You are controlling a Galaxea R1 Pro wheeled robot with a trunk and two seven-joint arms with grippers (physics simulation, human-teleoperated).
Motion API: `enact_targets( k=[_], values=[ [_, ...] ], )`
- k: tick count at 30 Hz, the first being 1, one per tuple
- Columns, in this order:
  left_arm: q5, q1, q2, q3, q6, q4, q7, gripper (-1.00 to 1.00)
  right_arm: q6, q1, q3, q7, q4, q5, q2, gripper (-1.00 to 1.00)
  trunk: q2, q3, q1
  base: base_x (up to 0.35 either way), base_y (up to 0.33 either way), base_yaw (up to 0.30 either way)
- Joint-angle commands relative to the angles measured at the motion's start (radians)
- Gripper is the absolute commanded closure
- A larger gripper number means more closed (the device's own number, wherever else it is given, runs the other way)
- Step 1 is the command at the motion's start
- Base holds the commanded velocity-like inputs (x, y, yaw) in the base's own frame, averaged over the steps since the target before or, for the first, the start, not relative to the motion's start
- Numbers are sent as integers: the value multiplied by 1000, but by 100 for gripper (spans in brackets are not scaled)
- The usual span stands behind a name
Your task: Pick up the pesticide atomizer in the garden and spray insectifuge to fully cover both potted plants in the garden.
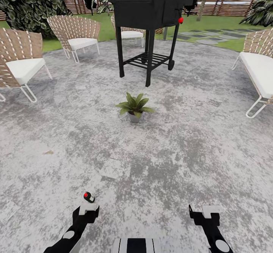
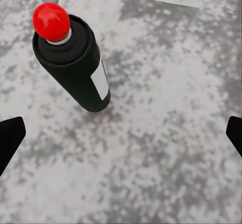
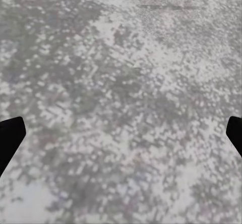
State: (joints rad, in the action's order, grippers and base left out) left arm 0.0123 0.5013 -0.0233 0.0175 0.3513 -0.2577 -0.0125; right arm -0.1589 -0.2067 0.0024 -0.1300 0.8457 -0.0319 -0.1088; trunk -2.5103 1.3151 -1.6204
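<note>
Round stone patio: mottled grey, with paler and darker speckled patches. Slim atomizer bottle: very dark green, nearly black, with a white rectangular patch on its side and a bright red rounded cap on a pale collar. Small potted plant: broad pointed green leaves in a grey pot. Tall grill on legs: black, with one red knob. Woven wicker chairs: tan lattice, white cushions, white frames. Lawn: green. Slatted fence: brown. Left gripper and right gripper: black with white blocks.
</note>
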Motion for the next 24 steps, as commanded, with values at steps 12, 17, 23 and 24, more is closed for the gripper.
enact_targets(
  k=[12,17,23,24],
  values=[
    [-3,0,0,2,54,9,-1,-100,-2,0,1,-4,-1,-3,0,-100,0,1,0,3,-1,0],
    [-6,1,0,2,57,13,-3,-100,-2,0,1,-4,-1,-3,0,-100,0,1,0,0,0,3],
    [-5,0,0,2,57,14,-3,-100,-2,0,1,-4,-1,-3,0,-100,0,1,0,0,0,38],
    [-5,0,0,2,57,14,-3,-100,-2,0,1,-3,-1,-3,0,-100,0,1,0,0,0,11]
  ],
)
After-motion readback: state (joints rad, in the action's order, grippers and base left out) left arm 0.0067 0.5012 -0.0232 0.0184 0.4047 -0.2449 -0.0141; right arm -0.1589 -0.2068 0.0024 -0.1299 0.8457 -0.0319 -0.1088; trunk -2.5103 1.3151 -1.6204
